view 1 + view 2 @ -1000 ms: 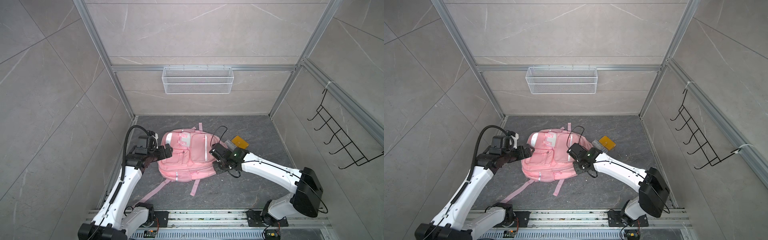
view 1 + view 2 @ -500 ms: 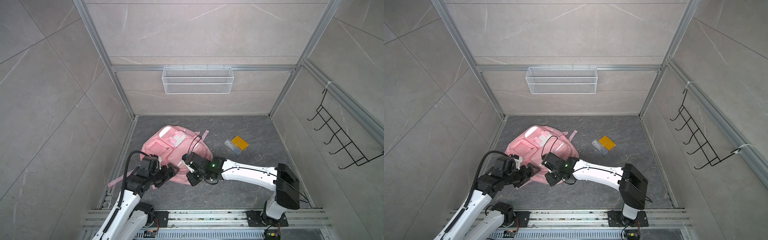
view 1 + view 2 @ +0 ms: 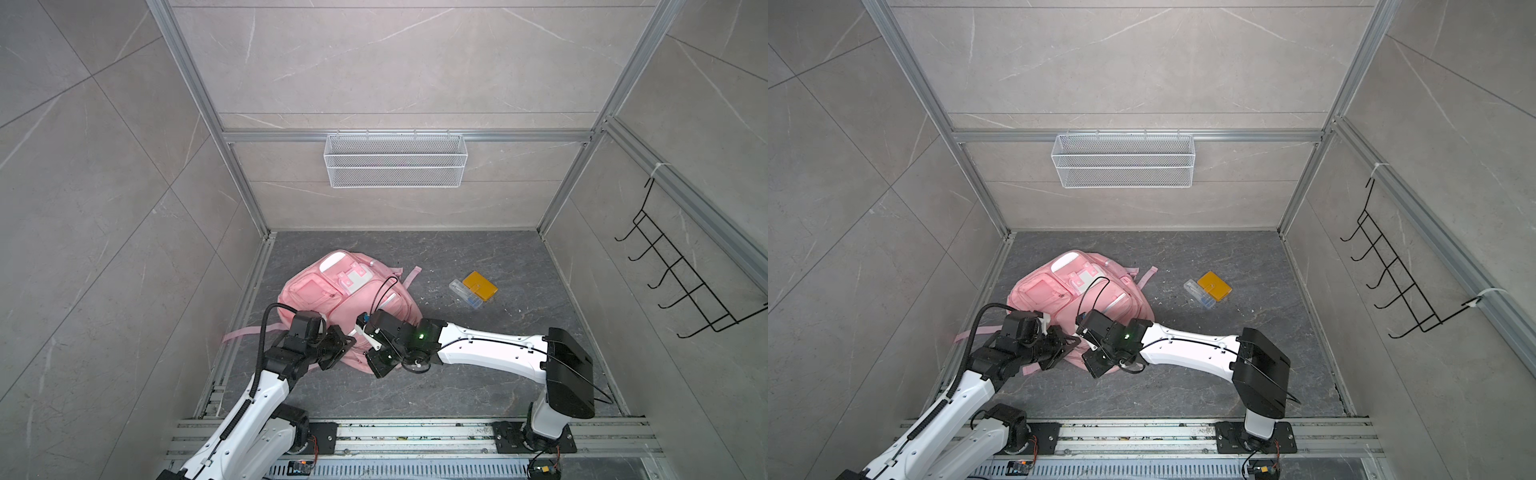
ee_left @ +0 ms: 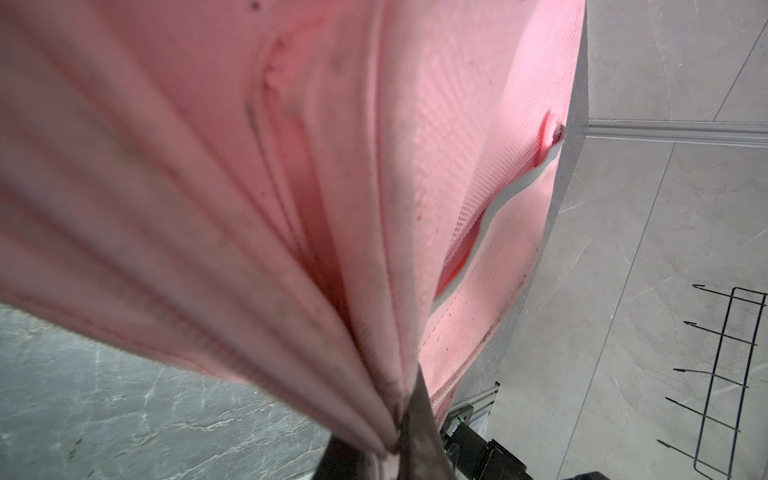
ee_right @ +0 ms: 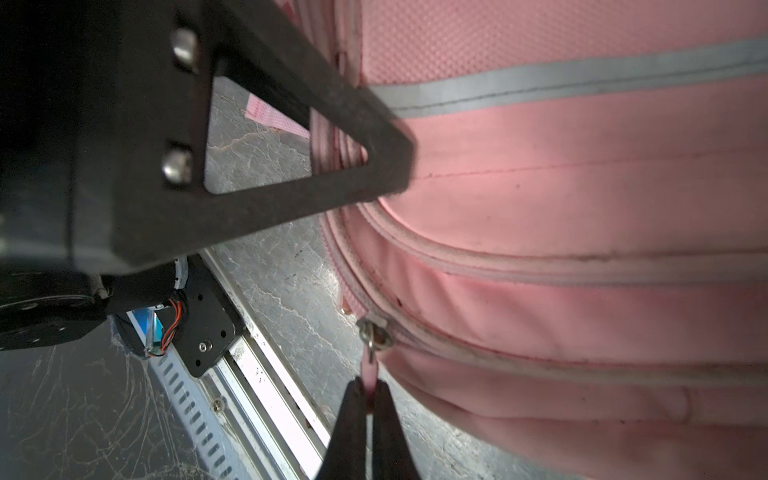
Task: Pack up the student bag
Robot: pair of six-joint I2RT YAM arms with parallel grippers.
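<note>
Lying on the floor left of centre in both top views, the bag has its near edge at both grippers. The left gripper is clamped on a bunched fold of bag fabric. Just beside it, the right gripper pinches the pink zip pull. The bag stretches away from both.

We find free floor near-right and by far wall. Student bag fills left-centre, close to left wall. Left arm, right arm meet at its near edge, little room between. Orange pad, clear box right of bag.
</note>
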